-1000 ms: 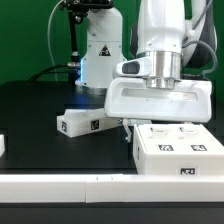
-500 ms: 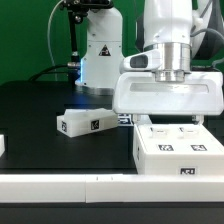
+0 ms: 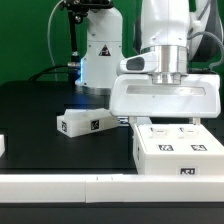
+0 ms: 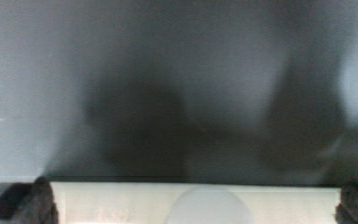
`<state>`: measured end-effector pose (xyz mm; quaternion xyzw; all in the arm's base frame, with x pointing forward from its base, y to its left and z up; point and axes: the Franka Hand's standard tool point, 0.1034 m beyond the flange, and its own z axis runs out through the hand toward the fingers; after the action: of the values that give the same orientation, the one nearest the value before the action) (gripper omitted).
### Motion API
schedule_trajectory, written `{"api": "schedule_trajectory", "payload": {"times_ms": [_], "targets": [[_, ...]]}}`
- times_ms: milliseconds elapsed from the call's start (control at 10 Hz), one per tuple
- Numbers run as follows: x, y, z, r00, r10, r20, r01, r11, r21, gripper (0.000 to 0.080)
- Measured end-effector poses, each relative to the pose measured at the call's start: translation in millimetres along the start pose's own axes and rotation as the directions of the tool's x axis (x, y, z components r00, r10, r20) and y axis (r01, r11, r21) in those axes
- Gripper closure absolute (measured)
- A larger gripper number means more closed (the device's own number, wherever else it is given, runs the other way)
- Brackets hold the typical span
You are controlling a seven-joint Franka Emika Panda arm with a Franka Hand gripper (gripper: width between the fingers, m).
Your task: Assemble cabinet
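Since the earlier frames the arm (image 3: 165, 40) has slid a little toward the exterior view's right and risen slightly. It has now settled back a touch, so its wide white hand body hangs behind the cabinet (image 3: 175, 150), at its far edge. Nothing else has shifted.

The cabinet sits on the black worktop (image 3: 40, 110) at the near right, just behind the long white rail (image 3: 100, 185), with its tagged top panel facing up. A smaller loose white part (image 3: 85, 123) with tags lies to its left, apart from it.

The jaws are spread as wide as they go and grip nothing. In the exterior view their tips are down behind the cabinet's far edge, below its top, one toward each end. In the blurred wrist view a pale surface (image 4: 140, 205), probably that same top, fills the gap between the two dark finger ends. Whether the tips touch it cannot be told.

The small sideways correction reads as lining the lowered hand up at the cabinet's far side before closing. No grasp has begun, and the loose part on the left is not yet fitted. The next move is likely closing the fingers.
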<state>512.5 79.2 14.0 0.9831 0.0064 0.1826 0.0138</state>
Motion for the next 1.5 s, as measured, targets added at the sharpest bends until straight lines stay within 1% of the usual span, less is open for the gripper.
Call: {"api": "schedule_trajectory", "payload": {"times_ms": [100, 200, 300, 400, 500, 600, 1100, 1200, 1400, 1500], "targets": [[-0.1, 0.0, 0.0, 1.000, 0.000, 0.000, 0.000, 1.000, 0.000, 0.0095], [-0.1, 0.1, 0.1, 1.000, 0.000, 0.000, 0.000, 1.000, 0.000, 0.0243], [-0.1, 0.1, 0.1, 1.000, 0.000, 0.000, 0.000, 1.000, 0.000, 0.0243], [-0.2, 0.1, 0.1, 1.000, 0.000, 0.000, 0.000, 1.000, 0.000, 0.0419], [-0.2, 0.0, 0.1, 1.000, 0.000, 0.000, 0.000, 1.000, 0.000, 0.0419], [-0.9, 0.4, 0.2, 1.000, 0.001, 0.002, -0.001, 1.000, -0.001, 0.0586], [-1.0, 0.5, 0.1, 1.000, 0.001, 0.002, -0.001, 1.000, -0.001, 0.0584], [-2.2, 0.6, -2.2, 1.000, 0.015, 0.023, -0.015, 1.000, 0.002, 0.0584], [0.6, -1.9, -22.8, 0.992, 0.060, 0.115, -0.064, 0.998, 0.027, 0.0584], [7.9, -3.3, -41.8, 0.979, 0.104, 0.175, -0.113, 0.993, 0.039, 0.0584]]}}
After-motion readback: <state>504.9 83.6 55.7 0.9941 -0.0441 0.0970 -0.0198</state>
